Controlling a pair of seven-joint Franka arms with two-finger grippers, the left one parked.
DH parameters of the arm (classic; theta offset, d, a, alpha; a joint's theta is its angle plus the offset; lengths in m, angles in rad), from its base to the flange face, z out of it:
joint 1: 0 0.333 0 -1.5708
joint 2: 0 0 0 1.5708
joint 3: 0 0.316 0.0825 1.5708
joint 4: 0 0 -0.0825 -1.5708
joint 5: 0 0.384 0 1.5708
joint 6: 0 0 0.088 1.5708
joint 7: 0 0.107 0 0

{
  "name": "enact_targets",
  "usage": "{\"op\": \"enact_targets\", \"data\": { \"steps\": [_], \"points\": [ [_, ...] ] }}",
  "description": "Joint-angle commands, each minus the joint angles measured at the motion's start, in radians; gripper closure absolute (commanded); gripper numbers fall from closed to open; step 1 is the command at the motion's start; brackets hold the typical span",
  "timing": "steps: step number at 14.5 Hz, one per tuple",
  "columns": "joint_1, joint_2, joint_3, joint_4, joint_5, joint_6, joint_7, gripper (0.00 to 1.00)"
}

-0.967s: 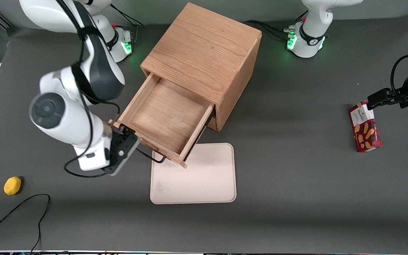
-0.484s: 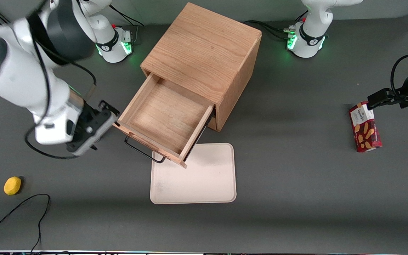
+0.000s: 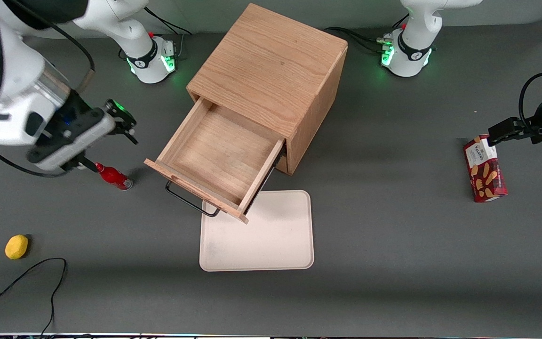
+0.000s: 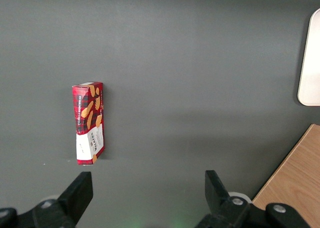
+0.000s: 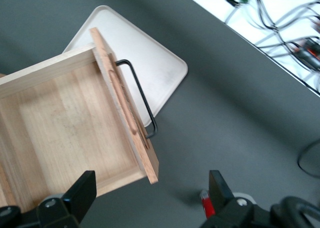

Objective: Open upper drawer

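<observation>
Upper drawer (image 3: 221, 162) is pulled well out of the cabinet (image 3: 271, 80), centre of the front view, empty, with its black bar handle (image 3: 191, 201) overhanging the edge of the cream tray (image 3: 257, 235). Gripper (image 3: 123, 123) sits at mid-left of the frame, apart from the drawer, jaws spread and holding nothing. Just below it a small red bottle (image 3: 112, 176) lies on the table (image 3: 393, 235).

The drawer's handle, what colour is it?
Black, a thin bar handle on the light-oak drawer. The right wrist view shows it best.
</observation>
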Motion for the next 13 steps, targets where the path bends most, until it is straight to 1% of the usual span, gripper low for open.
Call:
{"op": "enact_targets", "data": {
  "steps": [1,4,6,11,13],
  "points": [
    [-0.029,-0.112,0.003,-0.105,-0.042,0.006,0.106,0.0],
    [-0.084,-0.175,0.006,-0.156,-0.044,0.006,0.153,0.0],
    [-0.127,-0.193,0.009,-0.162,-0.042,0.006,0.154,0.0],
    [-0.217,-0.285,0.009,-0.28,-0.044,0.006,0.149,0.0],
    [-0.259,-0.29,0.011,-0.3,-0.042,0.009,0.141,0.0]
  ]
}}
